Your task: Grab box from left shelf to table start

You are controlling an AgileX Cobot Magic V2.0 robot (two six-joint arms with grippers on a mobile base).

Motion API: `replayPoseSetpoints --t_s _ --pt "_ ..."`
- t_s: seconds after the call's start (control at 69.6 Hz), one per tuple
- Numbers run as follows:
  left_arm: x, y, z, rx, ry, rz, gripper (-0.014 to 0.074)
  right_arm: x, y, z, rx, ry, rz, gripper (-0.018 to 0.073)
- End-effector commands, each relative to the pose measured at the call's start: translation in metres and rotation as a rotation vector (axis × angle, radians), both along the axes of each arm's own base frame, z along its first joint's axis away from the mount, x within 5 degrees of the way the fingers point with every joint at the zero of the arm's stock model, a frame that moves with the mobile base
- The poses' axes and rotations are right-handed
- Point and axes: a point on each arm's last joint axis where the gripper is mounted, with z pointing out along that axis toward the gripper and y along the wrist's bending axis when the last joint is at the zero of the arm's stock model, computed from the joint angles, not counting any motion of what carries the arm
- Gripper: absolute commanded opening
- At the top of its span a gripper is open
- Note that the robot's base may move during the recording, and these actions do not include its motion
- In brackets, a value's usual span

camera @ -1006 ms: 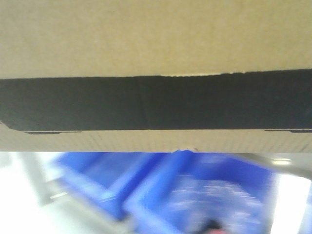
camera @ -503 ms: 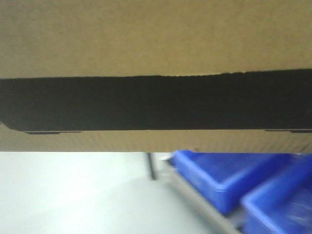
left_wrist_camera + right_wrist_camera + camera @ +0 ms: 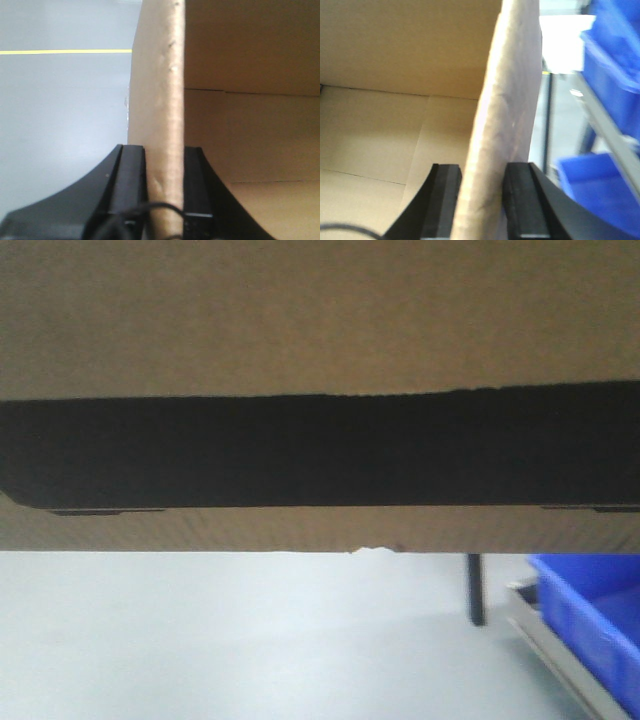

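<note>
The brown cardboard box [image 3: 320, 320] fills the upper part of the front view, its black printed panel [image 3: 320, 450] running across it. The box is open-topped and held off the ground by both grippers. My left gripper [image 3: 164, 150] is shut on the box's left side wall [image 3: 160, 75], one finger outside and one inside. My right gripper [image 3: 482, 167] is shut on the right side wall [image 3: 510, 90] the same way. The shelf shows at the right as a steel rail [image 3: 560, 650] and a dark upright [image 3: 476, 590]. The table is out of view.
Blue plastic bins [image 3: 590, 610] sit on the shelf at the lower right, and more blue bins [image 3: 615, 60] stand close to the right gripper's outer side. Pale grey floor [image 3: 200, 640] lies below the box, with a yellow line [image 3: 65, 51] on the left.
The box keeps its place in the front view while the background slides right: the blue bins and shelf rail have moved from the centre to the far right edge, uncovering pale floor.
</note>
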Motion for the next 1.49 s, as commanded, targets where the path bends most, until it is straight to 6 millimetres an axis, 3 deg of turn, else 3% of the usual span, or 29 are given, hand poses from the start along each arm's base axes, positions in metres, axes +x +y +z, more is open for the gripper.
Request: replayPoseSetpoints --t_s 0.0,1.48 --pt "-0.0089 -0.0052 0.031 -0.221 -0.165 -0.088 -0.0096 -0.0012 0.0002 0.0237 0.062 -0.177 -0.002 0.0055" --pt "-0.0089 -0.0052 0.031 -0.221 -0.165 -0.088 -0.0096 -0.0012 0.0003 0.0236 0.062 -0.176 -0.002 0.0055"
